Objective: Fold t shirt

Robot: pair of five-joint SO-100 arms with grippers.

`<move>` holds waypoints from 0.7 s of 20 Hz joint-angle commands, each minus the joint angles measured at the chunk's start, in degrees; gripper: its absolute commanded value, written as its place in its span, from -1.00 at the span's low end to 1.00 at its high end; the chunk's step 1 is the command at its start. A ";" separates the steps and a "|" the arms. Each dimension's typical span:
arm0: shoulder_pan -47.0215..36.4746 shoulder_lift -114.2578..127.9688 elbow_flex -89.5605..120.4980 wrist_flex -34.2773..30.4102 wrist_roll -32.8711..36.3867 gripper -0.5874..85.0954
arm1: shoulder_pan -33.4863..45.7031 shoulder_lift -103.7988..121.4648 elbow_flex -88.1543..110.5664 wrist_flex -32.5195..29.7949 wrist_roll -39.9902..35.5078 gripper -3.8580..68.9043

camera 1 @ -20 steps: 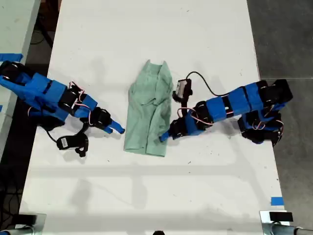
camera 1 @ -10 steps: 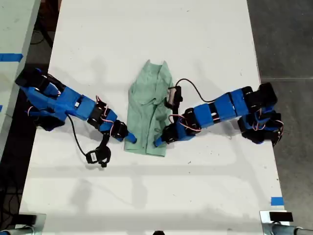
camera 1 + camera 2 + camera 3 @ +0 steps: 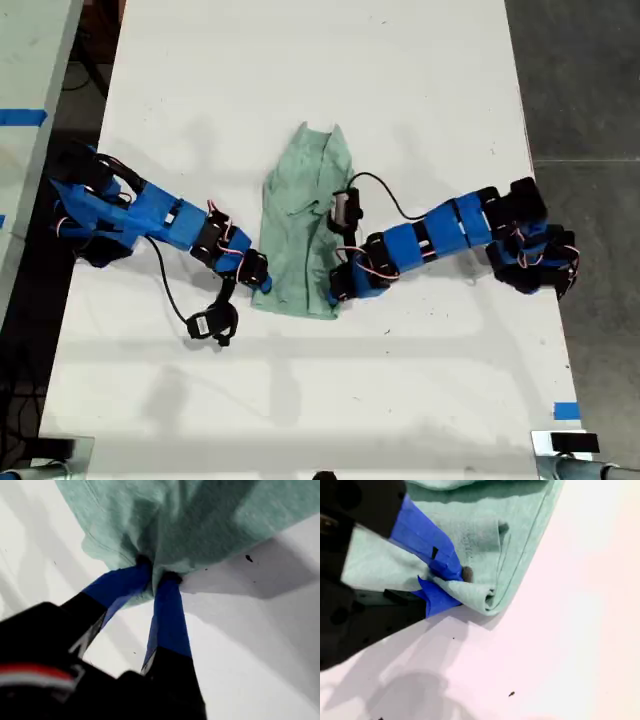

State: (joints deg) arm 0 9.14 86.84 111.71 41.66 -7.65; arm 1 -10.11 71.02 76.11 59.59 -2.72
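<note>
1. The small, wrinkled, pale mint-green fabric t shirt [image 3: 305,215] lies near the middle of the white counter [image 3: 300,60]. It is folded into a narrow strip that runs from the far side towards the near side of the exterior view.
2. My first tool [image 3: 156,570] has its two blue-taped fingers drawn almost together. Both tips are dug into a corner of the t shirt, and a pinch of cloth is bunched between them.
3. Around that pinch the fabric rises off the counter and throws a grey shadow beneath it.
4. My second tool [image 3: 457,586] is likewise nearly closed. It clamps a layered corner of the t shirt, where the hem curls over into a small roll just beside the fingertips.
5. In the exterior view, a blue arm [image 3: 160,220] reaches in from the exterior view's left and meets the near corner of the t shirt on that side.
6. Another blue arm [image 3: 440,232] reaches in from the exterior view's right and meets the other near corner.
7. I cannot tell from the wrist views which of these two arms is the first and which the second.
8. The far end of the t shirt, with its collar, lies flat on the counter, well apart from both arms.
</note>
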 commanded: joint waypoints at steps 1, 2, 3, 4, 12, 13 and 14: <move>2.55 0.44 -2.37 0.26 0.62 -0.99 | -1.49 0.26 -4.83 2.20 1.58 -0.88; 3.16 0.44 -3.69 1.14 0.44 -0.99 | -1.76 0.26 -6.33 3.78 1.76 -0.88; 3.60 0.44 -5.80 3.60 -0.88 -0.99 | -2.11 0.35 -8.09 5.36 1.93 -0.88; 3.78 0.44 -8.70 6.77 -1.67 -0.99 | -2.20 0.88 -9.32 6.59 1.85 -0.88; -19.07 5.80 -31.20 32.52 10.99 -0.99 | 12.92 19.16 -15.56 19.69 -6.77 -0.88; -23.91 7.12 -32.87 35.07 13.18 -0.99 | 17.05 22.06 -15.03 19.86 -8.79 -0.88; -28.65 8.09 -34.80 37.53 15.38 -0.99 | 21.27 24.35 -15.03 20.30 -10.99 -0.88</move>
State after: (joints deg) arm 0 -9.93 89.65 82.27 74.97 3.52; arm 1 3.60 87.19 63.54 78.84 -9.32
